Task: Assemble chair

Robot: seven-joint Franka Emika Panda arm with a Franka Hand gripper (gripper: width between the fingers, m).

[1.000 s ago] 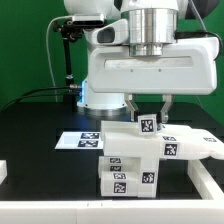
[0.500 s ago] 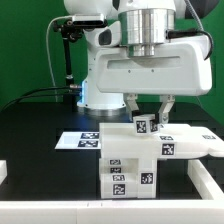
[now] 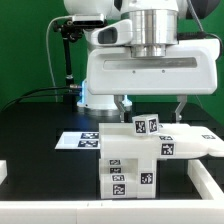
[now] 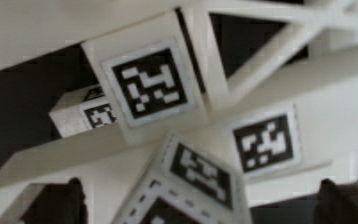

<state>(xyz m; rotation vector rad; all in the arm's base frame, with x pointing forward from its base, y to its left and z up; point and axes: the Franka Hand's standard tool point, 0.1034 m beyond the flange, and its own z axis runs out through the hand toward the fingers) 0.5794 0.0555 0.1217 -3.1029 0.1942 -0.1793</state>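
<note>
The partly joined chair (image 3: 135,158) is a stack of white blocky parts with black-and-white tags, standing on the black table in the exterior view's lower middle. A small tagged post (image 3: 146,126) lies tilted on its top. My gripper (image 3: 152,108) hovers right over that post with its fingers (image 3: 121,106) spread wide on both sides and apart from it, open. In the wrist view the tagged white parts (image 4: 149,80) fill the picture and both dark fingertips (image 4: 55,200) stand far apart with nothing clamped between them.
The marker board (image 3: 85,139) lies flat on the table behind the chair at the exterior view's left. White frame edges (image 3: 205,180) run along the front and the exterior view's right. The arm's white base (image 3: 95,95) and a black stand (image 3: 67,55) rise at the back.
My fingers were closed on the small top post; now they have spread wide and let it go. The post now lies tilted on the chair.
</note>
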